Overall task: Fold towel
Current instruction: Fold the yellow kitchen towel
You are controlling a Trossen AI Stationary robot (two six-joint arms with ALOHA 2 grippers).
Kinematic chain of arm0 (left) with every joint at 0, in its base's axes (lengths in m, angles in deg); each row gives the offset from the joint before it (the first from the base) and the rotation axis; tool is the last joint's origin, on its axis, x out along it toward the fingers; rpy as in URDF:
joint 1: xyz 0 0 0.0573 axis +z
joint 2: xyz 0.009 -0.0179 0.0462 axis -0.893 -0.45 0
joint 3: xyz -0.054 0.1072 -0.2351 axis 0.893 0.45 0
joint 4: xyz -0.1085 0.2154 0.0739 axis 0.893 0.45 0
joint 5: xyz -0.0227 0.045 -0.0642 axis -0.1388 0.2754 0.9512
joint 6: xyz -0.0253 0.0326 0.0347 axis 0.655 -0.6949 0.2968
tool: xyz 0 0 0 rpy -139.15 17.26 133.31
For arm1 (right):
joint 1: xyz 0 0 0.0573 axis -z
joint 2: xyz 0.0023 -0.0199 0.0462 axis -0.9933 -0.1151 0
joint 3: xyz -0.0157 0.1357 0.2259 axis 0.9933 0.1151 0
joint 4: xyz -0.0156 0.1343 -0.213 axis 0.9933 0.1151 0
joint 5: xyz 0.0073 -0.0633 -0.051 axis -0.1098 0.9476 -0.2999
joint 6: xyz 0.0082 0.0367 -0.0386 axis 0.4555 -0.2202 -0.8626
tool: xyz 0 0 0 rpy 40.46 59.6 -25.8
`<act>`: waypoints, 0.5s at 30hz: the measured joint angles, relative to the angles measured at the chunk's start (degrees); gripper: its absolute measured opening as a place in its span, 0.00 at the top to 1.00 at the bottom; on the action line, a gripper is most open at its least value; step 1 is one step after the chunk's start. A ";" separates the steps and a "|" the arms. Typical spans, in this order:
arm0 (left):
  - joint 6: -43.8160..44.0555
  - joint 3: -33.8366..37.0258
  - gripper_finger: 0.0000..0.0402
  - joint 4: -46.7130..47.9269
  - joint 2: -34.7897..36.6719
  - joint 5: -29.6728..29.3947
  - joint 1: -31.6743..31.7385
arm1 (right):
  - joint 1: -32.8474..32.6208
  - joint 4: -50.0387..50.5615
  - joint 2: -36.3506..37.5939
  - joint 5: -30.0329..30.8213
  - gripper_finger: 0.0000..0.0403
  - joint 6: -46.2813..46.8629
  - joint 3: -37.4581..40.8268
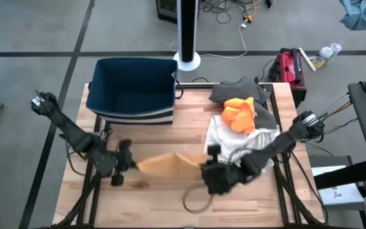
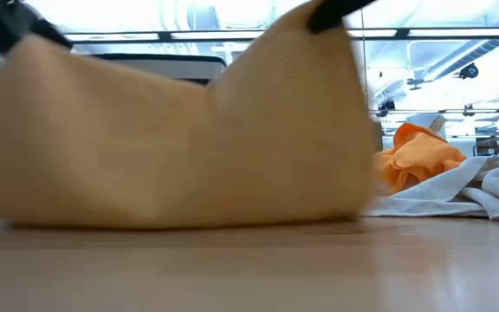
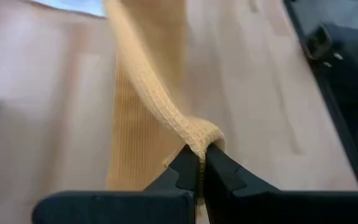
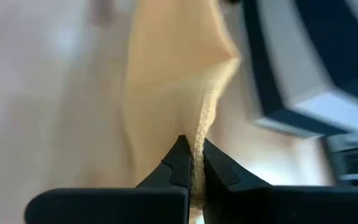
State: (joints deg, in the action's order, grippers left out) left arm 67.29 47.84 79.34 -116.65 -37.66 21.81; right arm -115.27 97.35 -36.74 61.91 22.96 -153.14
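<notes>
We're looking at the wooden table first: the tan towel is hanging near the front edge, strung between both arms, its lower edge sagging onto the wood in the low view. Its long axis is running left to right across the table, one end pointing at the left arm, the other at the right; the middle is drooping lower than the two held ends

Progress, as we're judging it: early to middle. The towel is picked up and spread, but we're seeing no finished fold lying flat yet. Still left: bringing one edge over the other, laying it down, letting go

Behind it, the dark blue bin is sitting at the back left, and the pile of other cloths (grey, orange, white) is lying at the back right, close to the towel's right end

Left gripper: fingers are clamped tight on a bunched corner of the towel. Right gripper: fingers are pinching the towel's hem the same way, no gap showing
</notes>
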 joint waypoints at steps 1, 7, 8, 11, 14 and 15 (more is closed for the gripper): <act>1.06 1.72 1.00 -3.74 -1.52 0.45 -1.25 | -1.64 0.01 -0.30 0.01 0.99 2.79 0.75; 7.06 7.20 1.00 -23.28 -11.35 0.60 -7.62 | -9.27 0.10 -3.96 -0.96 0.99 17.69 2.65; 7.27 7.26 1.00 -26.34 -13.26 0.71 -8.50 | -10.01 -0.57 -4.89 -1.39 0.99 19.27 2.65; 6.98 6.78 1.00 -34.11 -19.10 1.03 -10.07 | -11.12 -3.03 -7.69 -2.73 0.99 21.79 2.47; 6.82 4.26 1.00 -37.64 -24.94 3.06 -10.42 | -11.39 -6.54 -10.29 -6.10 0.99 23.79 2.14; 7.13 3.23 1.00 -37.33 -26.79 4.59 -10.42 | -11.39 -7.48 -11.07 -8.25 0.99 24.58 2.03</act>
State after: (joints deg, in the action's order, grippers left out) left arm 74.42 51.07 42.01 -143.43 -33.07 11.39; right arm -126.65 89.87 -47.81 53.65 47.55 -151.11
